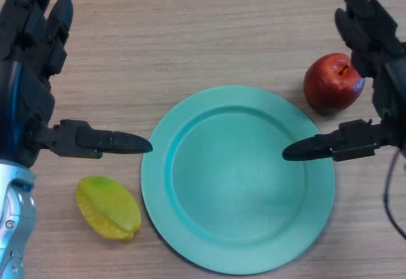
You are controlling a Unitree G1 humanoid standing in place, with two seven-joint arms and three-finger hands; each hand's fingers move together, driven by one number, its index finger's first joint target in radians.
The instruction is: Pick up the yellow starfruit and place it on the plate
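Observation:
The yellow starfruit (108, 208) lies on the wooden table at the lower left, just left of the plate and apart from its rim. The green plate (190, 146) sits in the middle with nothing on it. My left hand (28, 70) is open at the left edge, above the starfruit, its thumb pointing right toward the plate's rim. My right hand (374, 44) is open at the right edge, its thumb reaching over the plate's right side. Neither hand touches the starfruit.
A red apple (333, 84) stands on the table just past the plate's upper right rim, right below my right hand's fingers. The table is light wood.

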